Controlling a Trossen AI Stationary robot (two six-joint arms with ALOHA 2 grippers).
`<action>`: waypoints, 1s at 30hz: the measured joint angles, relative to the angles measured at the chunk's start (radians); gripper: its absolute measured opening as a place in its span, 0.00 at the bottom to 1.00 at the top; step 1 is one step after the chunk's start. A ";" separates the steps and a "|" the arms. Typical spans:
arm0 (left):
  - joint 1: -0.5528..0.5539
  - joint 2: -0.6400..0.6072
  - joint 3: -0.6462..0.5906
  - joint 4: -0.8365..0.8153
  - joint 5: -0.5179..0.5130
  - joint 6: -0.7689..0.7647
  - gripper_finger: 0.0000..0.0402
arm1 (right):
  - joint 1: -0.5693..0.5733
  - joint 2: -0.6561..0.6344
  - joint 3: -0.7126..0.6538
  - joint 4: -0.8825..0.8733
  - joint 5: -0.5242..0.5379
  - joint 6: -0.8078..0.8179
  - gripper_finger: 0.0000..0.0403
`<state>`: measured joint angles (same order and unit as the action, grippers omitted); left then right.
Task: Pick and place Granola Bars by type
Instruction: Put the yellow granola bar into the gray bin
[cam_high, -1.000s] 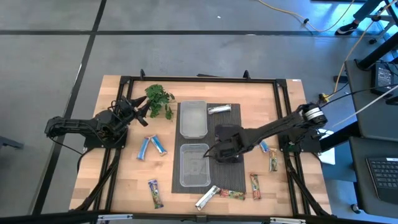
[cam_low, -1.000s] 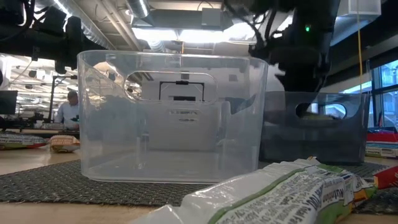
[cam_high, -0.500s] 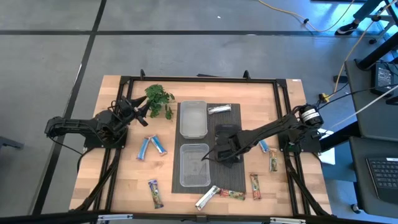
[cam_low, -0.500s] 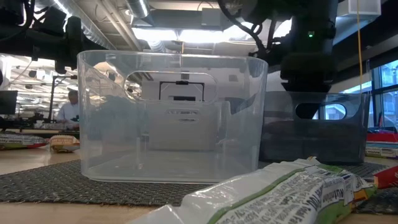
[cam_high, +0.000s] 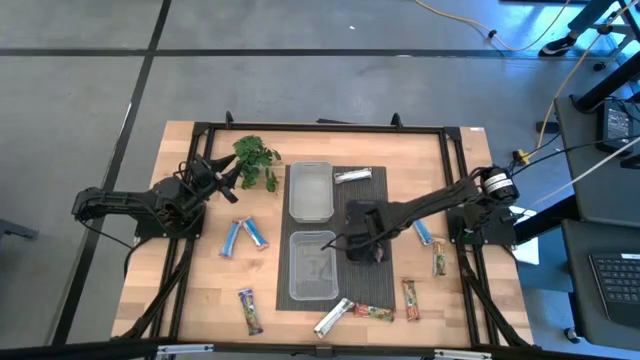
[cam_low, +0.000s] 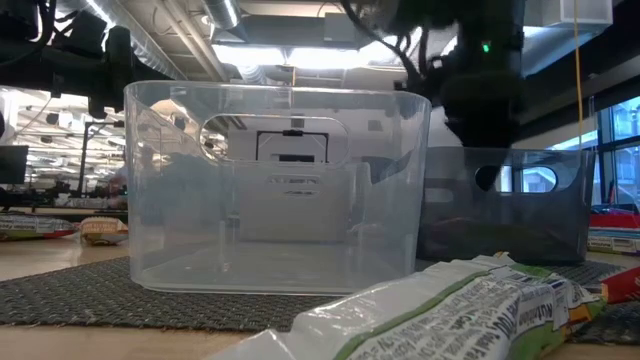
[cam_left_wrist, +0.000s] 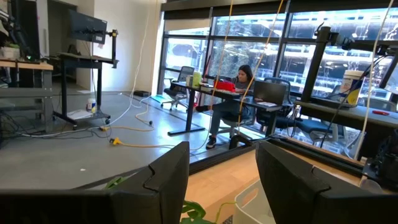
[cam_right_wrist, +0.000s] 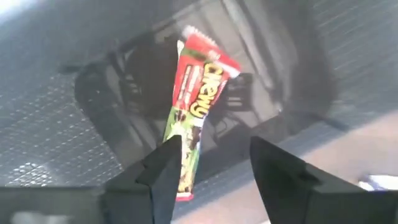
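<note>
Red and green wrapping marks the granola bar (cam_right_wrist: 198, 102) that lies on the floor of the dark tub, seen between the fingers of the right gripper (cam_right_wrist: 210, 163). Those fingers are spread wide and nothing is held between them. In the high view the right gripper (cam_high: 362, 240) hangs over this tub, just to the right of the near clear one.

For the step in hand, a clean release and withdrawal seem called for: the gripper would best be lifted straight up so that the tub's wall is not caught, before a matching bar, such as the one at the near edge (cam_high: 373, 312), is sought.

The dropped bar is plain only in the right wrist view; from above it is hidden under the right gripper. The high view shows the far tub (cam_high: 309, 190), the blue bars (cam_high: 245, 235) and the left gripper (cam_high: 222, 172), which waits with fingers apart by the leafy sprig (cam_high: 255, 160).
</note>
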<state>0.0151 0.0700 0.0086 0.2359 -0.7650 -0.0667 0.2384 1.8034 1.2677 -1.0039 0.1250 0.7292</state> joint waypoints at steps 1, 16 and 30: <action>0.000 0.000 0.000 0.000 0.000 -0.001 0.44 | 0.001 0.000 0.027 -0.037 0.025 -0.001 0.49; 0.000 0.000 0.000 0.000 0.000 0.000 0.44 | 0.107 -0.153 0.078 -0.457 0.511 0.078 0.49; 0.000 0.000 0.000 0.000 0.000 0.000 0.44 | 0.060 -0.714 -0.471 0.071 0.437 0.114 0.49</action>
<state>0.0147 0.0696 0.0086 0.2359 -0.7650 -0.0670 0.2981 1.0899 0.7968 -0.9328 0.5617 0.8434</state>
